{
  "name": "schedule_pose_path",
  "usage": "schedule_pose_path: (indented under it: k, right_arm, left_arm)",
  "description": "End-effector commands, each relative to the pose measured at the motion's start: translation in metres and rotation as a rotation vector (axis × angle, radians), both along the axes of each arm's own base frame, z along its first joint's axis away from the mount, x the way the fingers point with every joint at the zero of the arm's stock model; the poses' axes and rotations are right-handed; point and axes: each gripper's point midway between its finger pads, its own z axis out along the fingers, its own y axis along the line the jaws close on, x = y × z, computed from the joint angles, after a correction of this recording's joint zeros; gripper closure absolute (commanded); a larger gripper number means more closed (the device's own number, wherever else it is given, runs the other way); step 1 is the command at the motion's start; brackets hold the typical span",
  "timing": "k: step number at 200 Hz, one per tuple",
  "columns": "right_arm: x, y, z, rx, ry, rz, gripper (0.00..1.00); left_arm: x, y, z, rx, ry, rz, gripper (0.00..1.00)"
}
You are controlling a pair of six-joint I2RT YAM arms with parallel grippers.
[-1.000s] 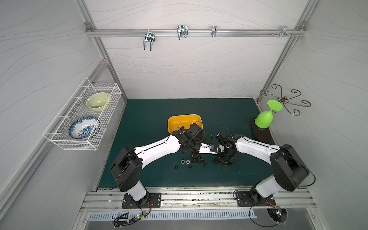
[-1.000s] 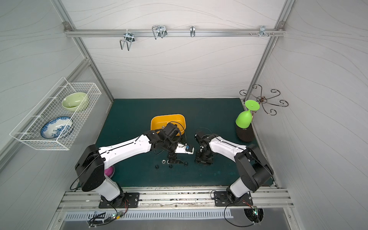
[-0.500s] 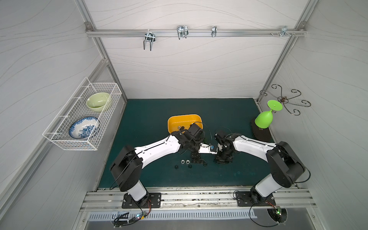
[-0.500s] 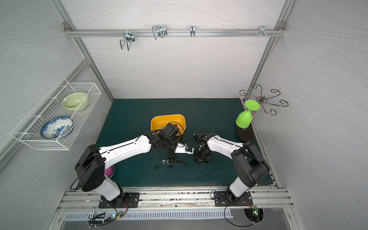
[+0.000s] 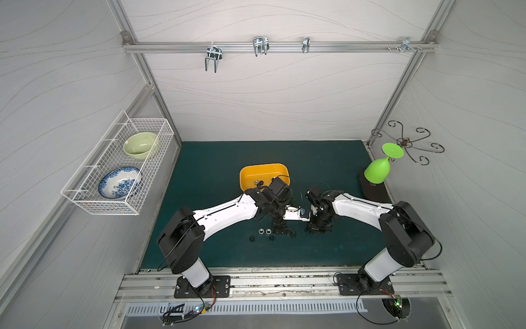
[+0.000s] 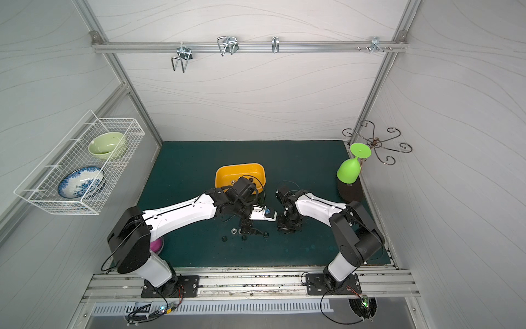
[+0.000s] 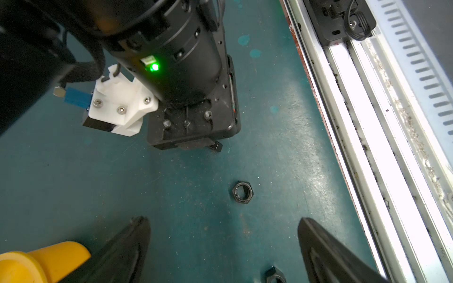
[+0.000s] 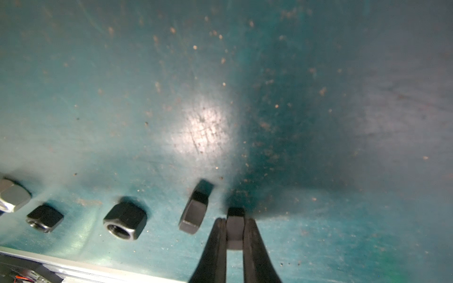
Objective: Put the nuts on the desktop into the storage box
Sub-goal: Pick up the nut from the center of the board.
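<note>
The left arm point(image 6: 182, 213) and right arm point(image 6: 318, 208) reach low over the green desktop point(image 6: 199, 159), with little nuts point(image 6: 234, 230) beside them and the yellow storage box point(image 6: 240, 167) behind.

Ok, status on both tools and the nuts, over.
Right tool shut on black nut, at the desktop. Left tool open, another nut just ahead. Loose nuts nearby. Left arm crowds storage box corner.

White-shelled arms point(image 5: 227, 210), black joints point(image 5: 182, 242), braided black cable point(image 7: 90, 71), green light point(image 7: 154, 66), black wedge-fingered left tool point(image 7: 221, 220)

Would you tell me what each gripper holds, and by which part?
The right gripper pinches one black nut, standing on edge, across its thin width. The left gripper is open and holds nothing.
</note>
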Motion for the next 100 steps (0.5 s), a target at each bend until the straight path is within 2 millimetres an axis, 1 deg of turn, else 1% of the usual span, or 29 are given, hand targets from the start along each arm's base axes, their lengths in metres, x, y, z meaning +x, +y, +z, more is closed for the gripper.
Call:
schedule_pose_path:
  k: [1, 30, 55, 100]
  right_arm:
    - [0.003, -0.003, 0.010, -0.015, -0.032, 0.017, 0.98]
    - [0.003, -0.004, 0.025, -0.001, -0.059, 0.007, 0.98]
    - [0.003, -0.006, 0.044, 0.011, -0.091, -0.010, 0.97]
    - [0.011, -0.005, 0.090, 0.057, -0.192, -0.019, 0.98]
  left_arm:
    - [0.001, -0.005, 0.000, -0.011, 0.006, 0.002, 0.02]
    - [0.004, -0.003, 0.009, -0.011, 0.000, 0.004, 0.02]
    - [0.007, -0.003, 0.023, -0.044, 0.037, 0.020, 0.02]
    - [0.022, 0.004, 0.055, -0.131, 0.116, 0.082, 0.02]
